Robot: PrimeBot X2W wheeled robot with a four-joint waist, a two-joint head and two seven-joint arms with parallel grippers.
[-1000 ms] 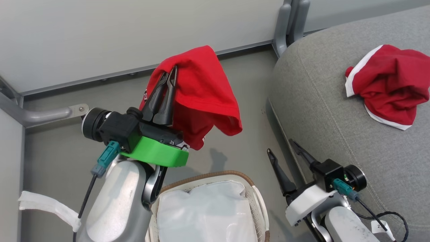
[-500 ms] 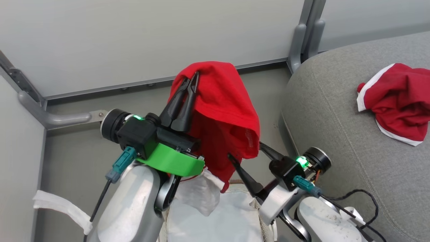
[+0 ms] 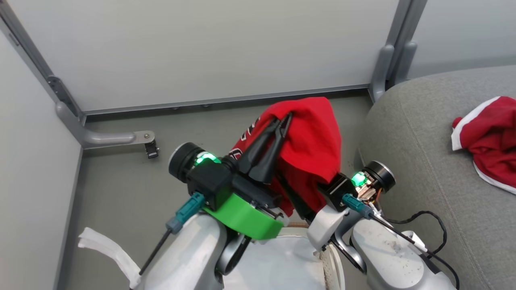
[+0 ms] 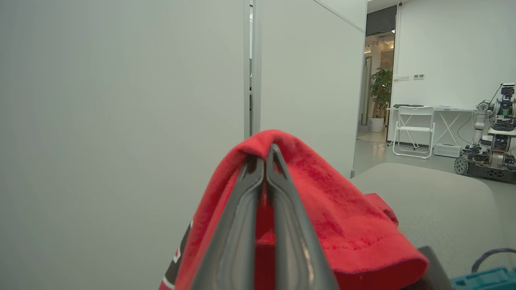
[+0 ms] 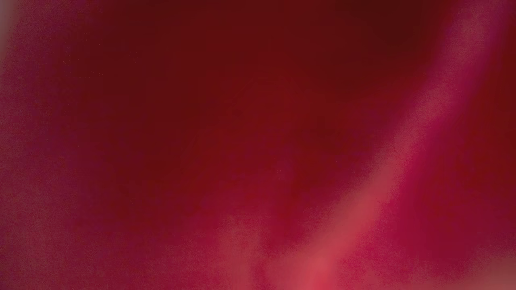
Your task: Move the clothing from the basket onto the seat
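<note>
Red shirt (image 3: 310,141), grey seat (image 3: 411,161), red bundle (image 3: 492,141) (white-trimmed), white liner (image 3: 282,262)

First garment (image 3: 314,137) above the basket (image 3: 332,262), left of the seat (image 3: 423,169); second garment (image 3: 492,141) on the seat.

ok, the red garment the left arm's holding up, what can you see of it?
The held garment is soft red knit-looking fabric, with a dark and white print on its left fold. It drapes over the left gripper, whose jaws are shut on a fold near the top. It hangs above the floor, left of the grey seat, not yet on it. Its lower edge covers the front of the right arm, whose wrist view shows blurred red cloth.
</note>
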